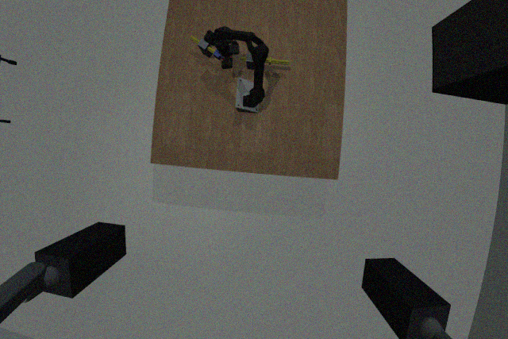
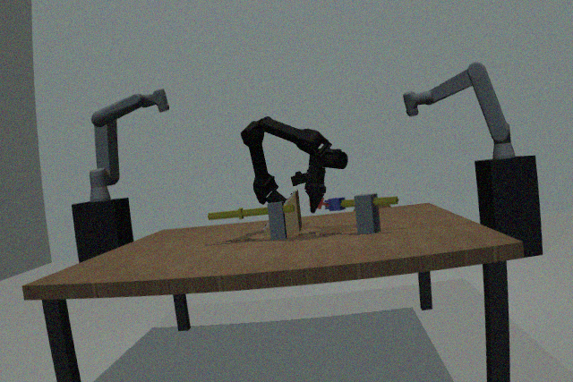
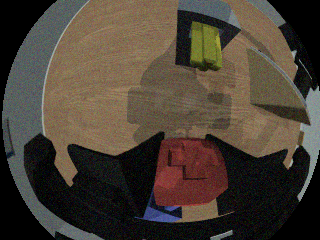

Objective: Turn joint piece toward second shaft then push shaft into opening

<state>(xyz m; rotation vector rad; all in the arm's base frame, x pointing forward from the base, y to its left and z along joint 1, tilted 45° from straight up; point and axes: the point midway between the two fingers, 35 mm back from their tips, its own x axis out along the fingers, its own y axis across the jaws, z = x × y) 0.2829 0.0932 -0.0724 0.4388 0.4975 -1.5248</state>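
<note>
Red joint piece (image 2: 320, 204) (image 3: 191, 172) (blue-backed), level

Table (image 1: 246, 142) (image 2: 277, 258) (image 3: 100, 75): one
Table legs (image 2: 64, 341) (image 2: 182, 311) (image 2: 424, 290) (image 2: 497, 322): four, under the table
Grey blocks (image 1: 203, 43) (image 2: 277, 220) (image 2: 365, 213) (image 3: 205, 7): two, on the table
Yellow shafts (image 1: 282, 62) (image 2: 231, 214) (image 2: 388, 200) (image 3: 205, 45): two, above the table
Red joint pieces (image 2: 320, 204) (image 3: 190, 172): one, above the table
Black pedestals (image 1: 467, 36) (image 1: 82, 259) (image 1: 404, 294) (image 2: 99, 224) (image 2: 513, 202): three, around the table

the joint piece (image 2: 320, 204) (image 3: 192, 175) is red with a blue back.
</note>
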